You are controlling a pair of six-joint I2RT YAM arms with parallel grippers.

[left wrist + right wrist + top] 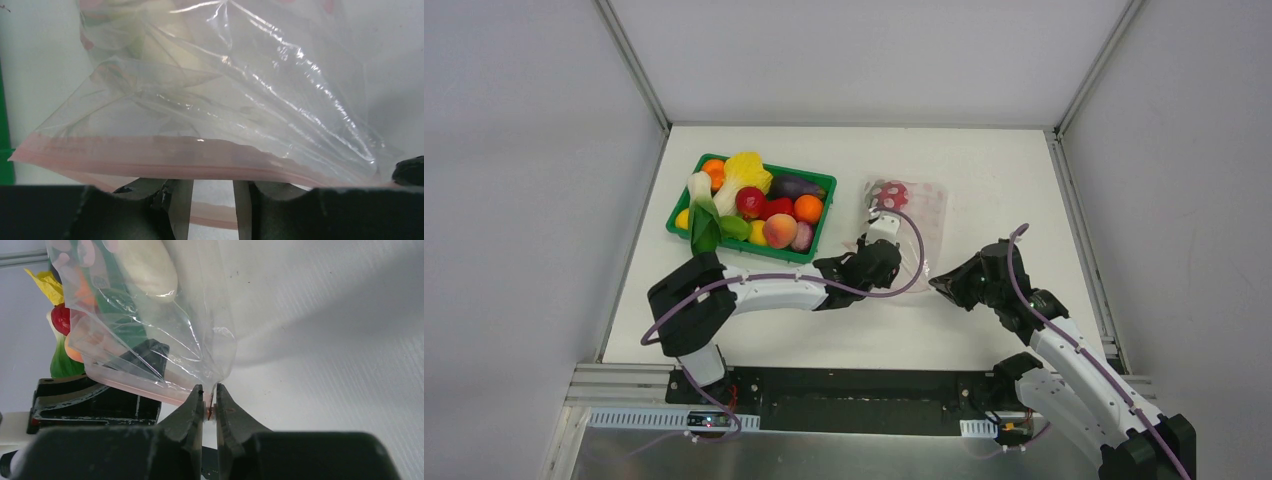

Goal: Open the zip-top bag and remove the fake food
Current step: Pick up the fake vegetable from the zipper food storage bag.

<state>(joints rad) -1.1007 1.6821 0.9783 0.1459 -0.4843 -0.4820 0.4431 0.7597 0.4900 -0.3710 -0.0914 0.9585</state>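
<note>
Zip-top bag (pixel 932 215): clear, crinkled; pink zip strip (pixel 150 155) ran along the near edge, its lips parted.
Fake food: red radish (pixel 892 192) and white radish (pixel 150 267) lay inside.

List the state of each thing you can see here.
zip-top bag: zip edge held up, mouth seemingly parted
fake food: inside the bag
right gripper: shut on the bag's zip corner
left gripper: open at the zip strip
green basket: full of produce

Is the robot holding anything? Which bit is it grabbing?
The right end effector pinches the zip-top bag by the end of its pink zip strip. The left end effector has its fingers apart at the strip, gripping nothing.
</note>
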